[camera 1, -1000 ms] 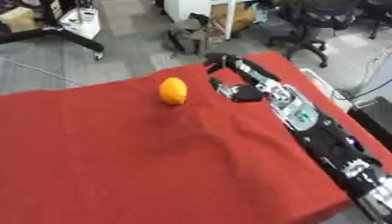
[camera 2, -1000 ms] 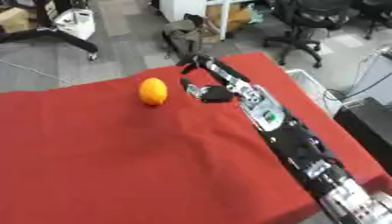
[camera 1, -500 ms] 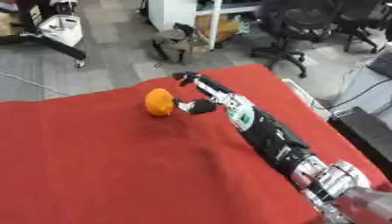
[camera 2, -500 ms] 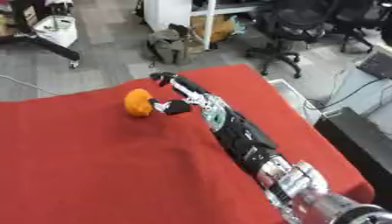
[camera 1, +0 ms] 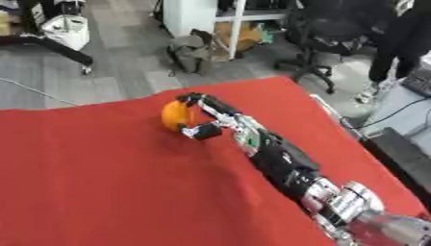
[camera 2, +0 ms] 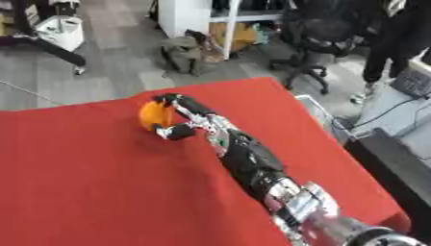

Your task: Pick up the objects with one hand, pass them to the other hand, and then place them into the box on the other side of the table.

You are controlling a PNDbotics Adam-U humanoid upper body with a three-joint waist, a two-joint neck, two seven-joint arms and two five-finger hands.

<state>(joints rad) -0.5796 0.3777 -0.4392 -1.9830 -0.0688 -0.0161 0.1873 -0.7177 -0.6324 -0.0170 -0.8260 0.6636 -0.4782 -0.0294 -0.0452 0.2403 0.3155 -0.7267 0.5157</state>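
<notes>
Round orange fruit (camera 1: 174, 116), resting on red cloth, far side of table

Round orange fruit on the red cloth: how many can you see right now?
1. The round orange fruit sits near the far edge of the red tablecloth, with the right hand curled around it. No others show.
</notes>
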